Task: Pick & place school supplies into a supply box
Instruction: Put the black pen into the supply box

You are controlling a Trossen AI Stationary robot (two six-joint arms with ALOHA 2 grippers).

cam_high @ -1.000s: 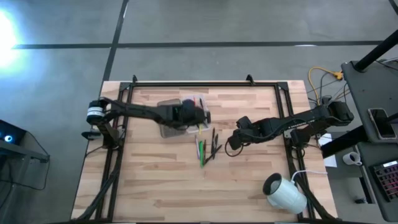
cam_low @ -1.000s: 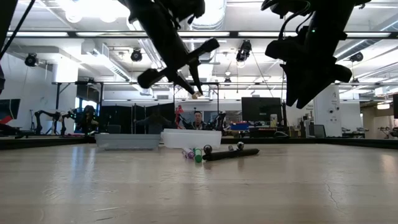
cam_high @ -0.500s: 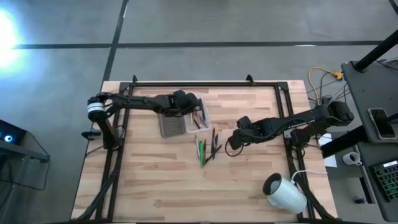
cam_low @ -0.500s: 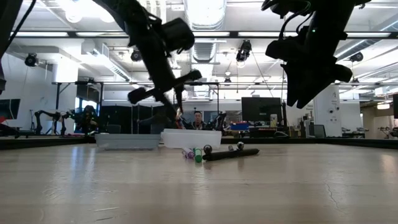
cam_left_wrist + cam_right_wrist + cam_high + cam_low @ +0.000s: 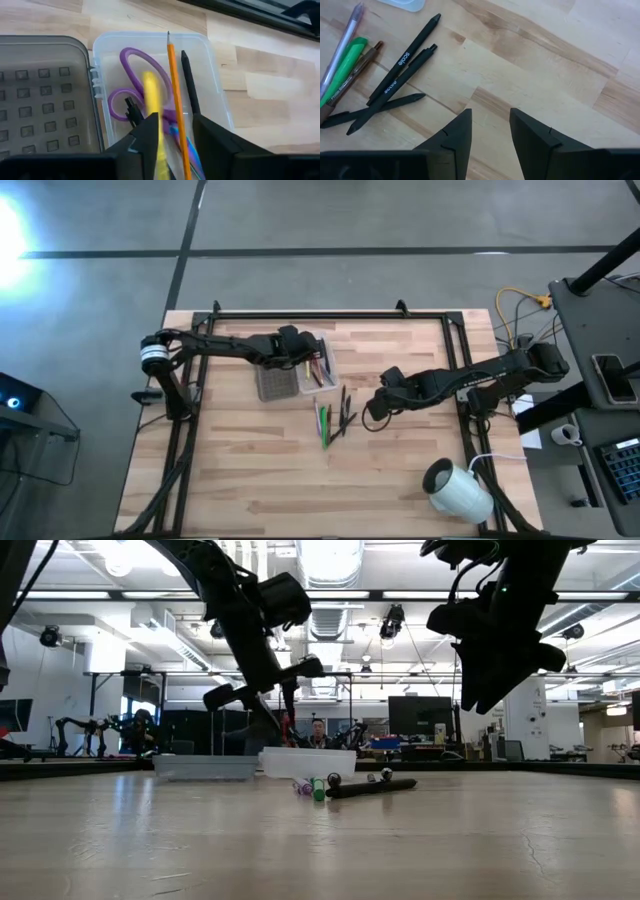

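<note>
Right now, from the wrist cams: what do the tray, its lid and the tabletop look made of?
Clear rectangular tray: likely thin plastic, glossy; the wood shows through its walls.
Grey textured lid: probably translucent smoky plastic, with a moulded grid of small squares.
Light tabletop: wood planks, likely butcher block, with visible grain and seams.

My left arm reaches in from the table's left edge, wrist pitched down, left gripper raised off the surface, fingers parted with a gap between. My right arm comes in from the right edge, right gripper hovering, fingers apart, holding nothing.
</note>
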